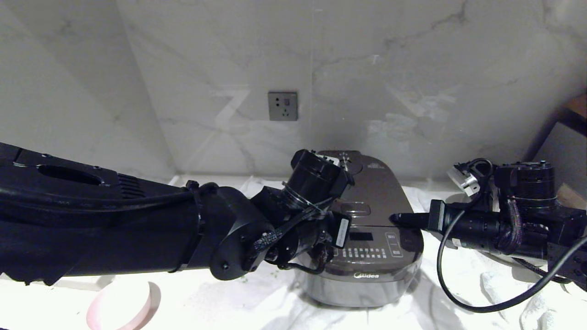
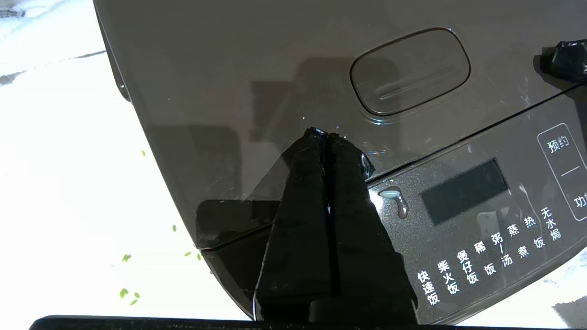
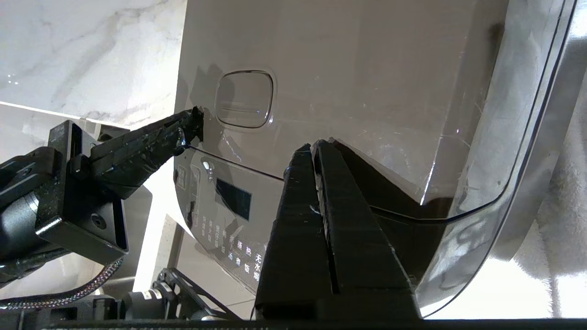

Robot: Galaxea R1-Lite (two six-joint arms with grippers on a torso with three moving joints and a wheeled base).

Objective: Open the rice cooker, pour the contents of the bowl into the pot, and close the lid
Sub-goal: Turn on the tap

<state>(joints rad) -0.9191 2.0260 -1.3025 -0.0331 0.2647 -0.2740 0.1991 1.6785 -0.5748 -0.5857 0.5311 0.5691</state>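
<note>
Head view: rice cooker standing centre on a white cloth, against a marble wall with a grey socket. Lid down flat, oval release button near its front edge, button panel below it. Left arm reaching in from the left, its wrist over the cooker's left front corner; left gripper mostly hidden behind that wrist here. Right gripper coming in level from the right, fingers pressed together to a single dark point, tip at the lid's right front edge. Pale pink bowl low on the left, well apart from the cooker, partly cut off by the frame; its inside too washed out to read.

Left wrist view: left gripper with both fingers shut tight, no gap, nothing between them, tips resting on or just above the lid near its front seam, beside the release button. Display and rows of printed labels just past the seam. Tip of the right gripper visible at the far edge. Few small green bits scattered on the cloth beside the cooker.

Right wrist view: right gripper closed, empty, tips against the lid's corner above the chrome-edged side. Left gripper opposite, also closed, point just beside the release button.
</note>
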